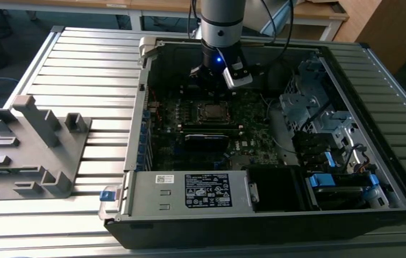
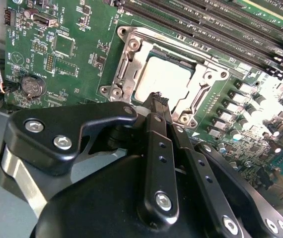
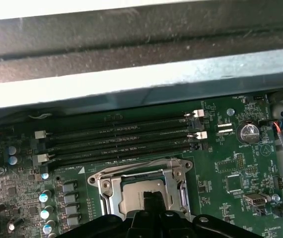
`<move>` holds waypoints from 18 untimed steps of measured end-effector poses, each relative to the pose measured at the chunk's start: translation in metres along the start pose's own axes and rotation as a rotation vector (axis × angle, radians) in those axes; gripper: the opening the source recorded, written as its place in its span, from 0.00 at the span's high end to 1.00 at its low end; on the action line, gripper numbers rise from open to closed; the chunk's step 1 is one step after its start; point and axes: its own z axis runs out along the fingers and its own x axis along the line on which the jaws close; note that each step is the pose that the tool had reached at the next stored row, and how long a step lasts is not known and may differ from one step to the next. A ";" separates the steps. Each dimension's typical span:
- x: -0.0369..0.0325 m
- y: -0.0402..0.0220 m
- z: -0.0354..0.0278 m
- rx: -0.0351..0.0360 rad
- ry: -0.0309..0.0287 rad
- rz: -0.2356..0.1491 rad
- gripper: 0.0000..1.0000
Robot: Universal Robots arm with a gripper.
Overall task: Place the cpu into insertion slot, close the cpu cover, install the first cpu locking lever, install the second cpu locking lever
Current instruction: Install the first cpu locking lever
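Observation:
The cpu [image 2: 164, 79] shows its dull grey top inside the insertion slot [image 1: 213, 112] on the green motherboard. Over it the silver cpu cover [image 2: 129, 59] lies flat, its window framing the chip. In both wrist views my gripper [image 2: 156, 99] is shut, with nothing between its black fingers. Their joined tip sits right at one edge of the cpu [image 3: 131, 196] and cover [image 3: 104, 191]. In the exterior view the gripper [image 1: 208, 75] hangs inside the open computer case, just behind the slot.
Long black memory slots [image 3: 116, 136] run beside the socket, with a coin battery [image 3: 247, 132] nearby. The case wall [image 3: 131, 79] rises close behind. A power supply box [image 1: 188, 191] and a drive cage [image 1: 328, 180] fill the case front. A grey fixture [image 1: 30, 145] stands on the exterior view's left.

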 end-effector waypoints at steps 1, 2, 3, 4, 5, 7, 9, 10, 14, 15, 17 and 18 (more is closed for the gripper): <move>0.0000 0.0000 -0.0001 0.0001 0.0000 0.000 0.89; 0.0000 0.0000 -0.0001 0.0001 0.0000 0.000 0.89; 0.0000 0.0000 -0.0002 0.0000 0.0000 0.000 0.89; 0.0000 0.0000 -0.0008 0.0006 0.0003 0.000 0.89; -0.0001 0.0000 -0.0010 0.0004 0.0002 0.000 0.89; -0.0001 -0.0002 -0.0011 0.0001 0.0001 0.000 0.89; -0.0003 -0.0011 -0.0012 0.0000 0.0001 0.000 0.89; -0.0004 -0.0017 -0.0012 0.0001 0.0001 0.000 0.89; -0.0010 -0.0056 -0.0012 0.0000 0.0000 0.000 0.89; -0.0010 -0.0056 -0.0012 0.0001 0.0001 0.000 0.89; -0.0010 -0.0057 -0.0023 0.0003 0.0001 0.000 0.89; -0.0011 -0.0056 -0.0033 0.0003 0.0003 0.000 0.89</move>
